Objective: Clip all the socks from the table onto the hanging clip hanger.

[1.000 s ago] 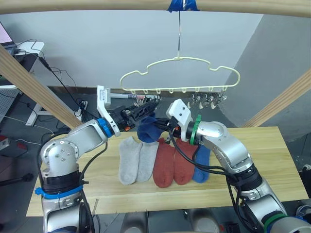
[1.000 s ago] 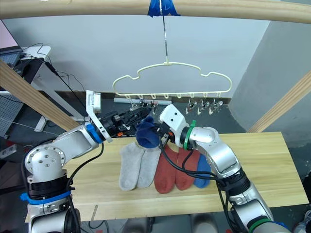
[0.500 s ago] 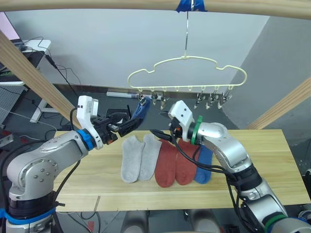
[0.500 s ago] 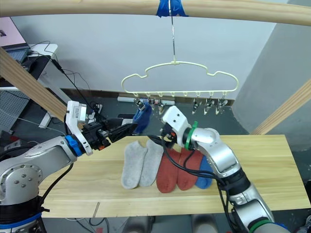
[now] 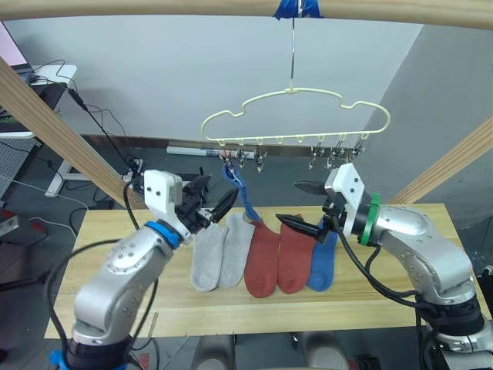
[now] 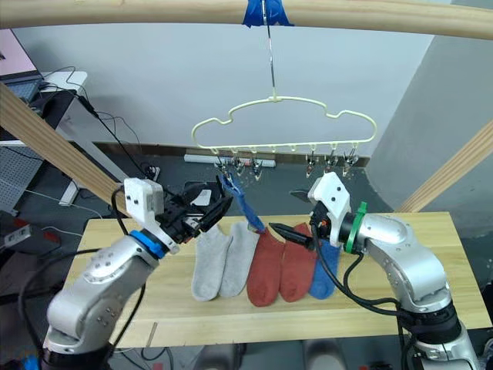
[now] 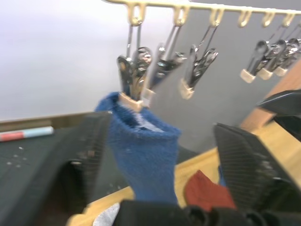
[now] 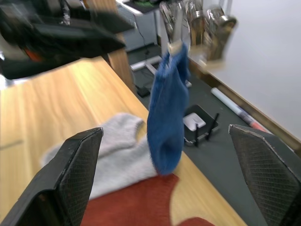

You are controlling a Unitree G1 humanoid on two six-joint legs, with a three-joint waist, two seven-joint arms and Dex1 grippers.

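Note:
The pale yellow clip hanger hangs by its hook from the top pole. One blue sock dangles from a metal clip at the left end of its bar. My left gripper is open just left of that sock, its fingertips short of it. My right gripper is open, to the right of the sock and apart from it. On the table lie two grey socks, two rust red socks and a blue sock, side by side.
Several free clips hang along the right part of the bar. Wooden frame poles run across the top and slant down on the left and right. Cables and a desk stand behind at left.
The blue sock has passed from my right gripper to the hanger's clip. The right gripper opened and drew back right; the left arm pulled back and lower.

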